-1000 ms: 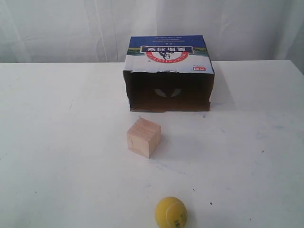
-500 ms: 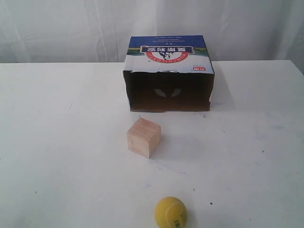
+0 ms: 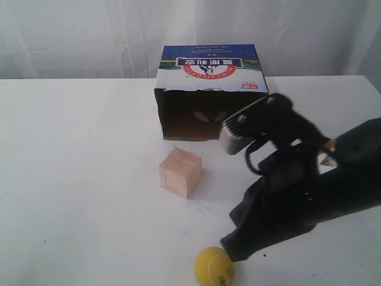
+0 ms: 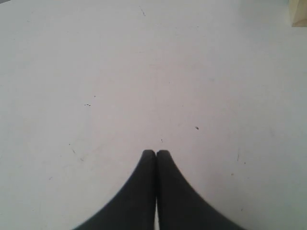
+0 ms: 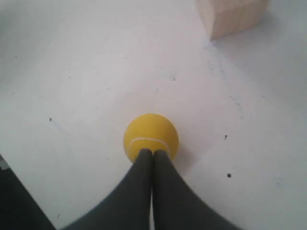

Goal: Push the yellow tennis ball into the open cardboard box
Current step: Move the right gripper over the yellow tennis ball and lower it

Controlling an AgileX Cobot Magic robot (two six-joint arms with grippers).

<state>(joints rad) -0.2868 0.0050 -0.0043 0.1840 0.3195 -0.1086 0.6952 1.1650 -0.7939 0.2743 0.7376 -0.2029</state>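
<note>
The yellow tennis ball (image 3: 214, 267) (image 5: 150, 135) lies near the table's front edge, its label patch showing low on its right. My right gripper (image 3: 233, 253) (image 5: 153, 152) is shut, its tips still well above the table, not touching the ball. The open cardboard box (image 3: 211, 92) lies at the back with its dark opening toward the front and a blue-and-white printed top. My left gripper (image 4: 156, 153) is shut with nothing in it, over bare table; it is out of the exterior view.
A light wooden cube (image 3: 180, 172) (image 5: 231, 15) stands between the ball and the box mouth, slightly left of the ball. A corner of the cube (image 4: 298, 13) shows in the left wrist view. The white table (image 3: 71, 179) ends at a white curtain.
My right arm has come into the exterior view from the right and lowered its shut gripper toward the ball, still well above the table. Ball, cube and box have not moved.
</note>
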